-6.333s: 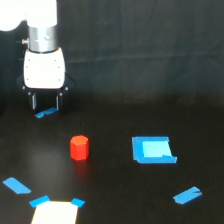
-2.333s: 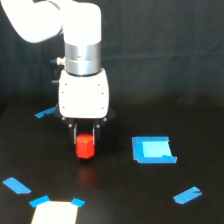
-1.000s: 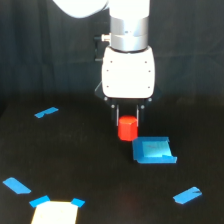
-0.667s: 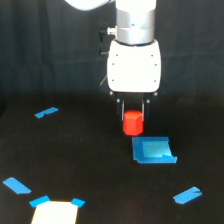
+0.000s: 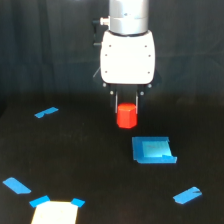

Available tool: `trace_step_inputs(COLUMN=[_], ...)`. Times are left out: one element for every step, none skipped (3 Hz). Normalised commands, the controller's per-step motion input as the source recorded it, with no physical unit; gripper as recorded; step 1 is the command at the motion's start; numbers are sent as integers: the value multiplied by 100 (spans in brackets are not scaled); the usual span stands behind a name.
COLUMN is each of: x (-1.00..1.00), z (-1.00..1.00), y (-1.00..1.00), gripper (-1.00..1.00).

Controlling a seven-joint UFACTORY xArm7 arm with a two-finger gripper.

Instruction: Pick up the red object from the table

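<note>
The red object [image 5: 126, 115], a small red-orange block, hangs in the air above the black table [image 5: 90, 165] near the middle of the exterior view. My gripper [image 5: 126, 111] is shut on it, one dark finger on each side of its upper part. The white gripper body and the arm rise straight up from there. The block's lower half shows below the fingers, clear of the table surface.
A blue square patch [image 5: 152, 150] lies just below and to the exterior view's right of the block. Blue tape strips sit at the left [image 5: 46, 112], the lower left [image 5: 16, 185] and the lower right [image 5: 188, 195]. A pale rectangle with blue corners [image 5: 55, 212] lies at the bottom edge.
The arm came over the block, shut on it and lifted it off the table, carrying it toward the exterior view's right. Over the last second it rose a little higher.
</note>
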Motion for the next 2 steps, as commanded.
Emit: trace_step_inputs(x=[-51,-64], z=[100,100], y=[-65,-56], gripper=[-92,-73])
